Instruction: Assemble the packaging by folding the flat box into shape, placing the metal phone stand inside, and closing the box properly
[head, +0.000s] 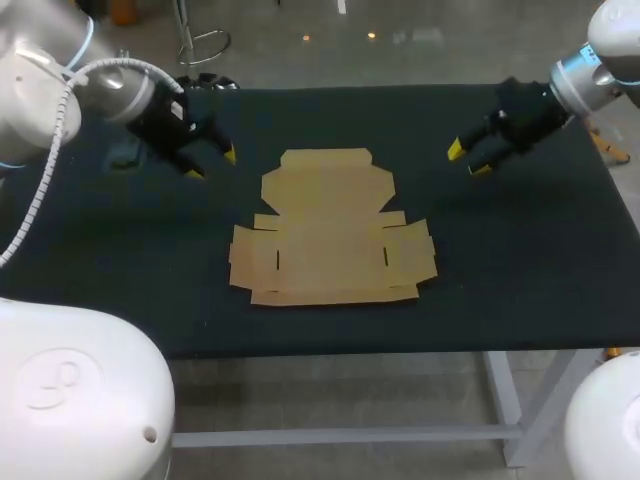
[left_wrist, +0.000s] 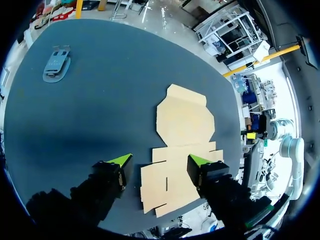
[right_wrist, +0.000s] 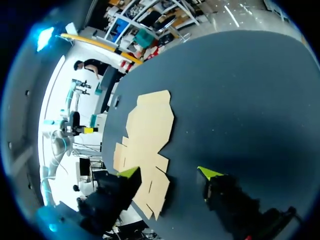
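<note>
Fingers parted on both grippers, clamping nothing

Head view: flat box (head: 330, 230) lying unfolded near the middle of the black table (head: 520, 270), wide lid panel toward the far edge, side flaps spread out at the near end. Left gripper (head: 212, 164) hanging above the table off the box's far left corner, yellow tips pointing toward the cardboard. Right gripper (head: 468, 160) likewise above the table off the far right corner, tips aimed inward. Both grippers apart from the box, with bare cloth between

Left wrist view: left gripper (left_wrist: 160, 161) set wide, fingertips (left_wrist: 121, 161) clear of everything, nothing held. Flat box (left_wrist: 185, 120) ahead of the fingers and partly beneath them, flat on the table (left_wrist: 100, 110). Phone stand (left_wrist: 56, 62), a grey metal piece, lying well apart from the box, far ahead and off to one side, near the table's edge

Right wrist view: right gripper (right_wrist: 170, 173) spread as well and empty. Flat box (right_wrist: 147, 130) ahead, nearer one finger than the other, flat on the table (right_wrist: 240, 100)
</note>
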